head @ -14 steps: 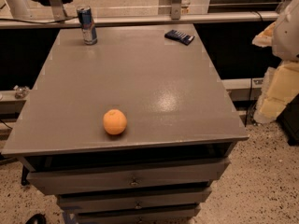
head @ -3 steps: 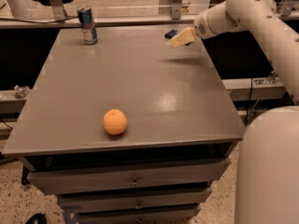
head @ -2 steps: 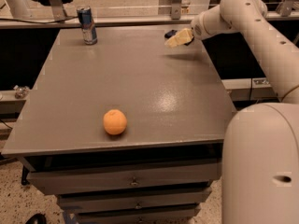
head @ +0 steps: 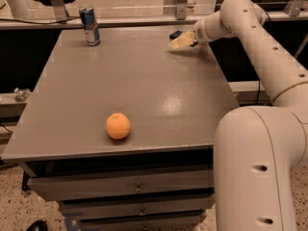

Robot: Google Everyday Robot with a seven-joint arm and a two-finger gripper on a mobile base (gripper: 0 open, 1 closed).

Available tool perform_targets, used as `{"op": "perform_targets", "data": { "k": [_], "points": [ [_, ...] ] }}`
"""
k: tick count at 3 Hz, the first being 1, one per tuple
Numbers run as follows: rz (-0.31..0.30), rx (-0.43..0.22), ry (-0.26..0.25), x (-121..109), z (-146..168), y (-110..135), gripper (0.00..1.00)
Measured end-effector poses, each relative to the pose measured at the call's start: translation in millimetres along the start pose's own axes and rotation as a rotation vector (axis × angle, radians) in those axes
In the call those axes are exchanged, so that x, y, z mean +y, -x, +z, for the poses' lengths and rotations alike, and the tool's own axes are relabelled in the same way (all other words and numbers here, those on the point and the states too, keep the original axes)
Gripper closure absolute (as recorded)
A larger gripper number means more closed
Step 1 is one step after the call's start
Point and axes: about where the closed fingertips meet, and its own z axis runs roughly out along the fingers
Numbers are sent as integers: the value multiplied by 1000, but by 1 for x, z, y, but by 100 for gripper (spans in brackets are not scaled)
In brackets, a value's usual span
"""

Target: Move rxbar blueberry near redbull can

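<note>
Sitting near the front edge of the flat grey tabletop (head: 144,81), left of centre, is a round orange fruit (head: 118,125). Along the right edge the bulky white robot arm (head: 269,57) rises, bends at the far-right corner and reaches leftward. Its cream-coloured gripper (head: 182,41) hangs low by the far edge. The small dark navy rxbar blueberry (head: 175,34) shows just behind the gripper tip, partly hidden; whether it is gripped I cannot tell. At the far-left corner, well apart, the slim blue-and-silver redbull can (head: 89,26) stands upright.
</note>
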Motion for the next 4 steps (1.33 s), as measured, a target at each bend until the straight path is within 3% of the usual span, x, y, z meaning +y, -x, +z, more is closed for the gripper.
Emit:
{"op": "perform_targets", "data": {
  "k": [1, 4],
  "points": [
    [28, -3, -12, -7, 6, -3, 17],
    [54, -28, -28, -18, 5, 1, 87]
  ]
}}
